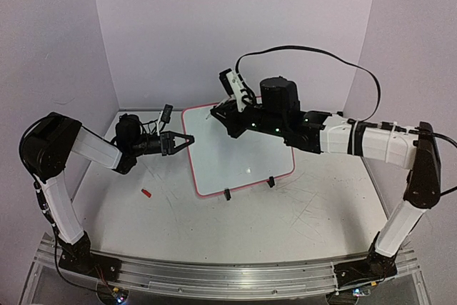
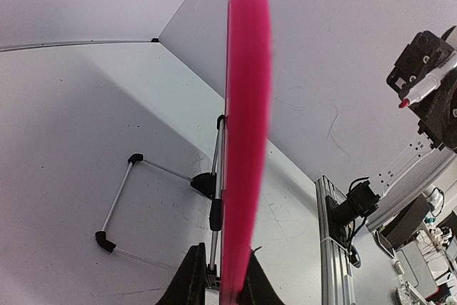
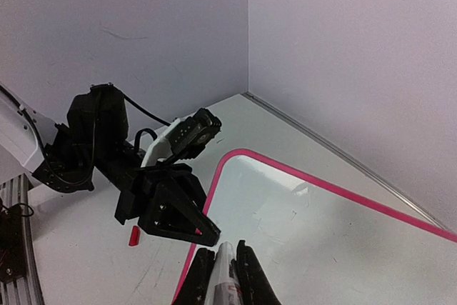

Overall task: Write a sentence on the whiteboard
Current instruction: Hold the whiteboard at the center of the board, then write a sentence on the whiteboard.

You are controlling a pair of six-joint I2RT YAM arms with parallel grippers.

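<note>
Left end effector (image 1: 188, 138) clamps whiteboard (image 1: 243, 149); right (image 1: 220, 113) grips marker (image 3: 225, 280).

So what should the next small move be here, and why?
Probably lower the marker tip onto the whiteboard near its top-left corner: the right gripper holds the marker over that corner, the surface looks blank, and the left gripper clamps the board's left edge.

Three plain, pale lilac wall panels, a back panel (image 1: 235, 26), a left panel (image 1: 43, 41) and a right panel (image 1: 421, 41), enclose an evenly lit white tabletop (image 1: 250, 223) marked with dark scuffs, with a ribbed aluminium rail (image 1: 228, 276) along its near edge.
</note>
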